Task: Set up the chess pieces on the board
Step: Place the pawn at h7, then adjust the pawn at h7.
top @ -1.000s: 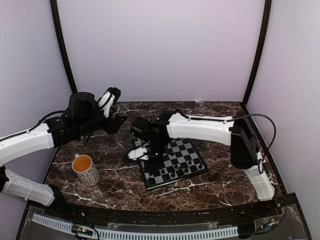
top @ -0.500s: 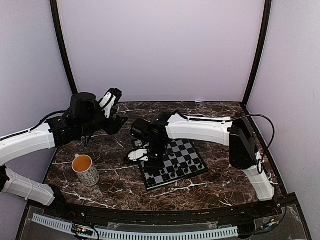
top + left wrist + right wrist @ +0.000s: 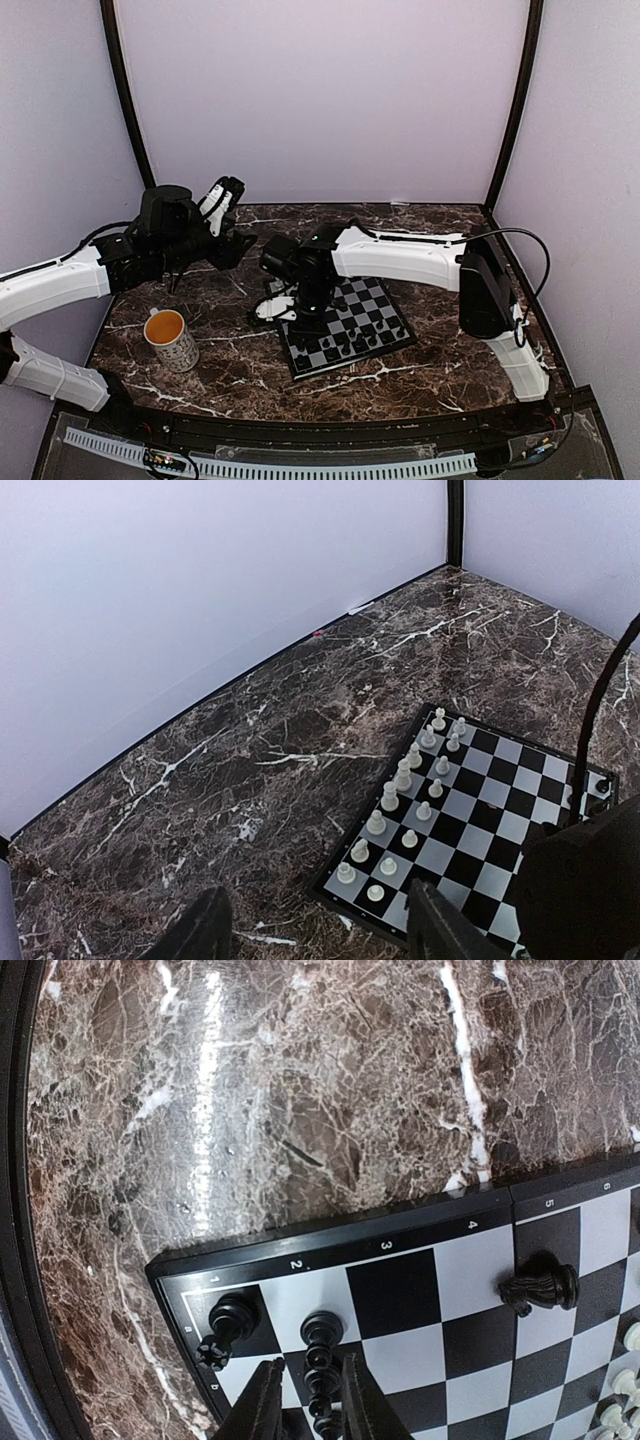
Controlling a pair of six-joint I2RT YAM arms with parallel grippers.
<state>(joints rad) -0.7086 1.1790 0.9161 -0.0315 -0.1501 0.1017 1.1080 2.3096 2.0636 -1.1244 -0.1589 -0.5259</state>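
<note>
**Black piece to be seated squarely; sixteen white counted**

On the left, the left gripper point(image 3: 318, 912) is held high above the marble tabletop point(image 3: 250, 740), its fingers spread wide with nothing between them. One mug point(image 3: 170, 340) is seen toward the left front. It is well apart from the one board point(image 3: 500, 785), which lies right of it near the table's middle.

The right gripper point(image 3: 311, 1370) is poised at the board's left edge, its fingers set closely either side of a tall black piece point(image 3: 320, 1345). Whether that piece is pinched or already let go cannot be told. Its placing is judged to be the step in hand. It would be done well if the base were set flat and centred on its square, the fingers parted only a little, and the wrist raised straight up, since a corner piece point(image 3: 228, 1325) stands just beside.

Of the chess pieces, sixteen white pieces point(image 3: 389, 797) are counted, in two lines of eight along one edge. Three black are seen clearly: the two named and a black knight point(image 3: 540, 1288) that appears to lie on its side. The rest cannot be counted.
</note>
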